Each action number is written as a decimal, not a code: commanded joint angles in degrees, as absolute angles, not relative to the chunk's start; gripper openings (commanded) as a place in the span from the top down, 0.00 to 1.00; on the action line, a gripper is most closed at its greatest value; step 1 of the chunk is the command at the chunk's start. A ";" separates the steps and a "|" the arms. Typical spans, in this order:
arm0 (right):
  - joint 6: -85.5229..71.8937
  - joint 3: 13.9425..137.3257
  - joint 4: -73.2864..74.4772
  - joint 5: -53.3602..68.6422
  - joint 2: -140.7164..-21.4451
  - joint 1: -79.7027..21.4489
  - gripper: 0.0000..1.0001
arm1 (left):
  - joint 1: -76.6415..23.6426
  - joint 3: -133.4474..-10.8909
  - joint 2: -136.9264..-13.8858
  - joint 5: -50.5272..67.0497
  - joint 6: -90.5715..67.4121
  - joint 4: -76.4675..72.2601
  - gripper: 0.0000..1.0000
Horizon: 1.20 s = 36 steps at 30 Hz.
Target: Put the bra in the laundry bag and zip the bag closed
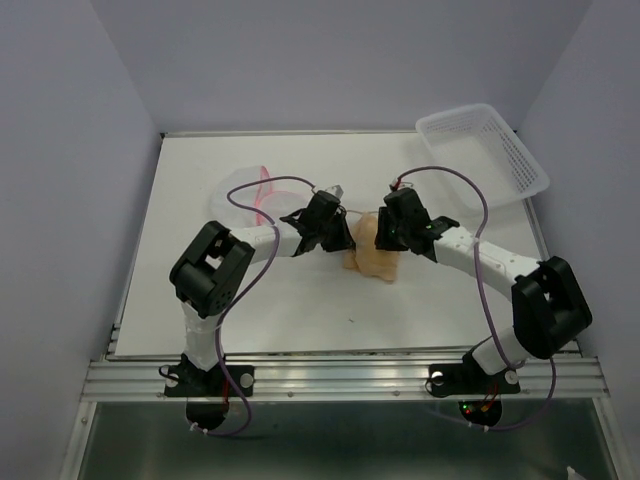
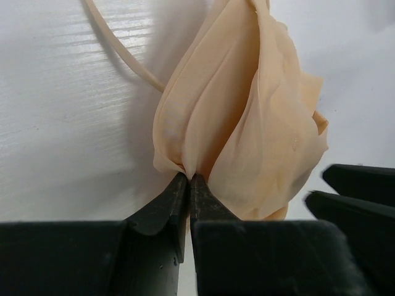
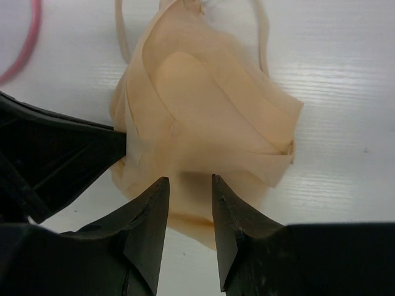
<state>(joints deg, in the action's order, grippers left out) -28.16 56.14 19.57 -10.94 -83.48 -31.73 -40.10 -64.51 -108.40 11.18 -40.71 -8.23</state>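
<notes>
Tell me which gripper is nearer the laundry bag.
Left. The left gripper, pinching the bra, is just beside the laundry bag; the right gripper is at the bra's other side, farther off.

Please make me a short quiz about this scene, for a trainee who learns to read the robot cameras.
1. True or false: the bra lies inside the bag.
2. Which gripper is shut on bra fabric? A. left gripper B. right gripper C. neither
3. Fill in: in the top view, the basket is at the far ___ corner of the table.

Key:
1. False. The bra lies on the table between the grippers, outside the bag.
2. A. The right jaws stand apart at the bra's edge.
3. right
</notes>
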 commanded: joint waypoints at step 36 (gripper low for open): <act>-23.47 57.04 17.14 -14.68 -75.15 -31.82 0.00 | -39.99 -68.65 -89.91 -20.91 -19.54 15.56 0.01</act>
